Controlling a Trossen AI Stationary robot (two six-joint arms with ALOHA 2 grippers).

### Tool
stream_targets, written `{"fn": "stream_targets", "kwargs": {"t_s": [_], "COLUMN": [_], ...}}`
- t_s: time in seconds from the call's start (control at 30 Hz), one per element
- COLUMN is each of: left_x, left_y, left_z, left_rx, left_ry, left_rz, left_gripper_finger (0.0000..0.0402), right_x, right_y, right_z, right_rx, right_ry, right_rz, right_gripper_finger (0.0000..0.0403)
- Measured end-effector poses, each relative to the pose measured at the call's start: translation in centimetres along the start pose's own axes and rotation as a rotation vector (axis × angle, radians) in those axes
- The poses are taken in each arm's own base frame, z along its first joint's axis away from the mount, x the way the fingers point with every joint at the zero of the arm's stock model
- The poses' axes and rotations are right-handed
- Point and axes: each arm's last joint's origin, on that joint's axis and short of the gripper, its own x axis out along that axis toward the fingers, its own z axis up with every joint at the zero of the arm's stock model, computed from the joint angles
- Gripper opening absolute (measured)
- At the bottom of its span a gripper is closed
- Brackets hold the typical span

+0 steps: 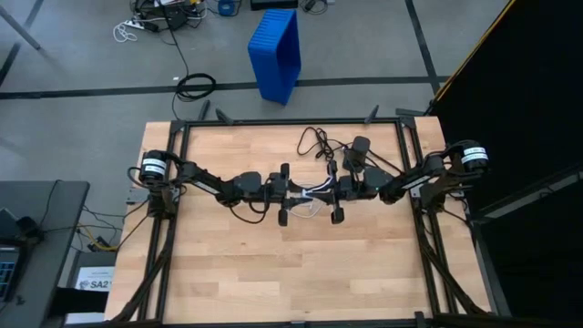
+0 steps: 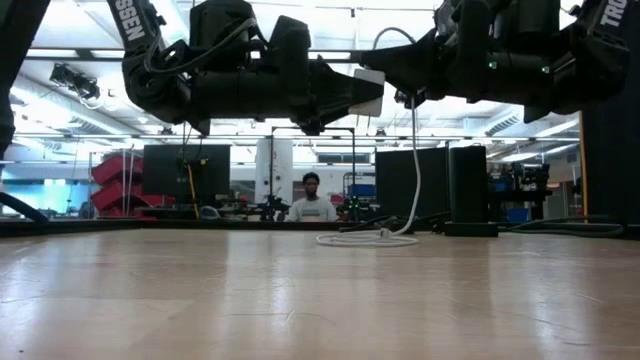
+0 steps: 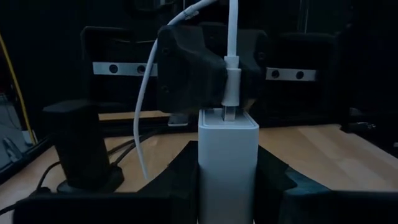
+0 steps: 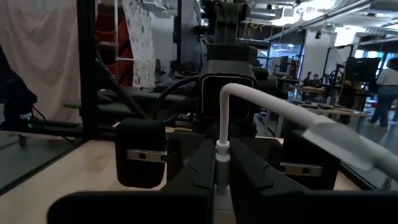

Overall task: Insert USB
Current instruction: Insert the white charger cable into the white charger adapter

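Note:
Both grippers meet above the table's middle. My left gripper (image 1: pixel 284 193) is shut on a white charger block (image 3: pixel 228 155), which also shows in the low view (image 2: pixel 368 92). My right gripper (image 1: pixel 339 191) faces it and is shut on the white USB plug (image 3: pixel 231 87). The plug's metal tip (image 3: pixel 230 114) stands in the block's end face, with part of it still showing. The thin white cable (image 2: pixel 415 170) hangs down from the plug. Its loop (image 2: pixel 368 238) lies on the table below. My left gripper pinches the white block's two long sides (image 3: pixel 208 168) between its two fingers, coming level from the table's left. The block is lifted clear of the table, its socket end toward my right gripper. My right gripper pinches the USB plug's white body (image 4: pixel 221 152) between its two fingertips, coming level from the table's right. The fingers lie along the plug. The cable (image 4: pixel 261 102) bends away just behind the plug, and the plug is held clear of the table, against the block's end.
A black adapter box (image 1: pixel 360 150) stands upright at the far right of centre, its black cord (image 1: pixel 314 141) lying beside it. A black frame (image 1: pixel 291 121) rims the table. A blue bin (image 1: pixel 276 53) stands on the floor beyond. A person (image 2: pixel 312 200) sits far behind the table.

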Motion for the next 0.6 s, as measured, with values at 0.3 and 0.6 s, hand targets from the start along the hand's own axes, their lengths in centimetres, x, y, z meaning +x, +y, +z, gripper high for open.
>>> {"fn": "stream_targets", "kwargs": {"t_s": [0.3, 0.6], "left_x": [-0.07, -0.08], "left_y": [-0.04, -0.13], "left_z": [-0.2, -0.22], "left_rx": [-0.011, -0.014], "left_ry": [0.015, 0.025], "left_rz": [-0.012, -0.029], "left_gripper_finger": [0.007, 0.007], "right_x": [-0.02, -0.13], "right_y": [-0.12, -0.13], "right_z": [-0.64, -0.08], "right_rx": [0.024, 0.02], "right_ry": [0.067, -0.006], "right_rz": [0.005, 0.025], "right_gripper_finger": [0.0, 0.006]}}
